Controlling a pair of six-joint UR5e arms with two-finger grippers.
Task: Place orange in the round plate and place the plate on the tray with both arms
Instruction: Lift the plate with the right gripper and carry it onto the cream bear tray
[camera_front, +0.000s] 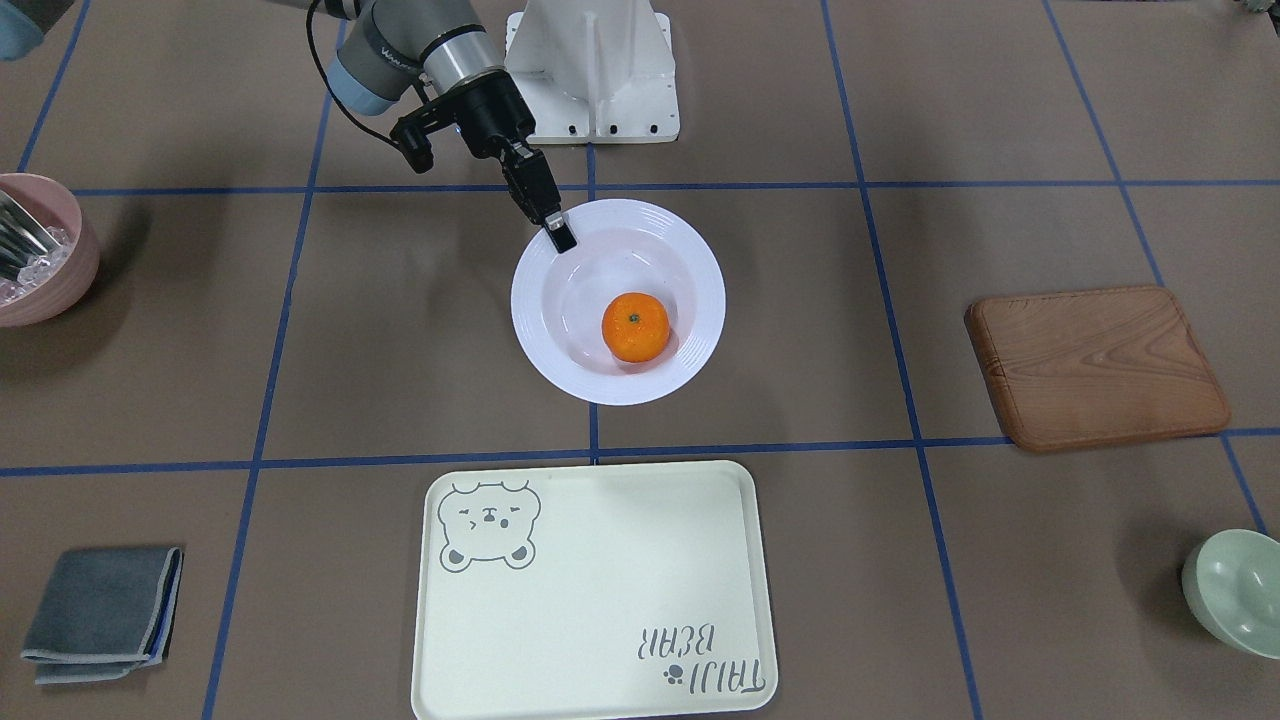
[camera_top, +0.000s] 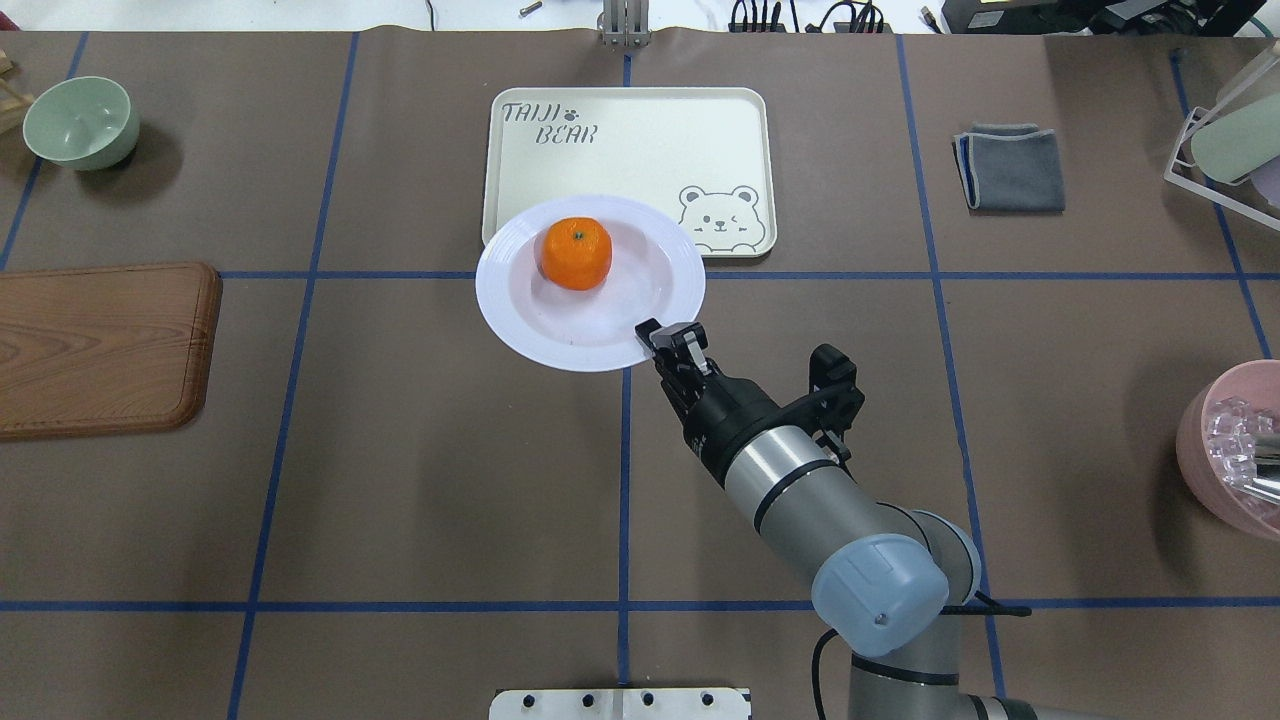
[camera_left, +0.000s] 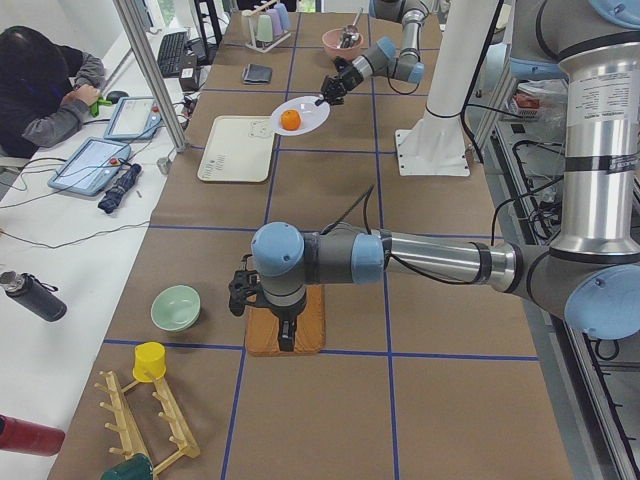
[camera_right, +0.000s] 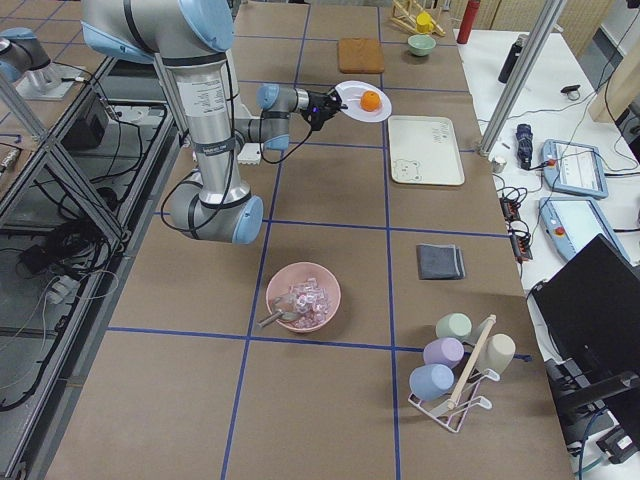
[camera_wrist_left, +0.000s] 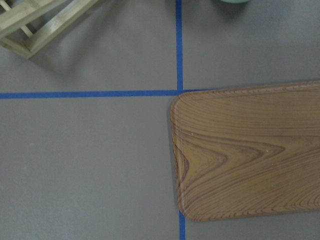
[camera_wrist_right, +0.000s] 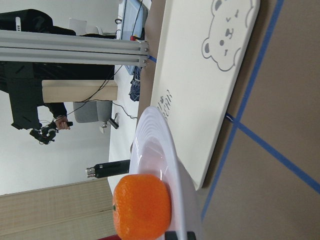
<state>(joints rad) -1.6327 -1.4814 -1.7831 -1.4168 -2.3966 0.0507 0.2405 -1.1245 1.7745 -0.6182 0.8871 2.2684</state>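
The orange (camera_front: 635, 326) lies in the white round plate (camera_front: 700, 300). My right gripper (camera_front: 560, 235) is shut on the plate's rim on the robot's side and holds it well above the table. In the overhead view the plate (camera_top: 520, 310) overlaps the near left corner of the cream bear tray (camera_top: 640, 140), with the orange (camera_top: 577, 253) toward the tray side. The right wrist view shows the orange (camera_wrist_right: 142, 206), the plate rim (camera_wrist_right: 165, 165) and the tray (camera_wrist_right: 200, 90) beyond. My left gripper (camera_left: 287, 340) hangs over the wooden board; I cannot tell whether it is open or shut.
The wooden board (camera_top: 100, 345) lies at the left, with a green bowl (camera_top: 80, 120) beyond it. A grey cloth (camera_top: 1010, 168) and a pink bowl (camera_top: 1235, 450) with ice are on the right. A person (camera_left: 40, 90) sits across the table.
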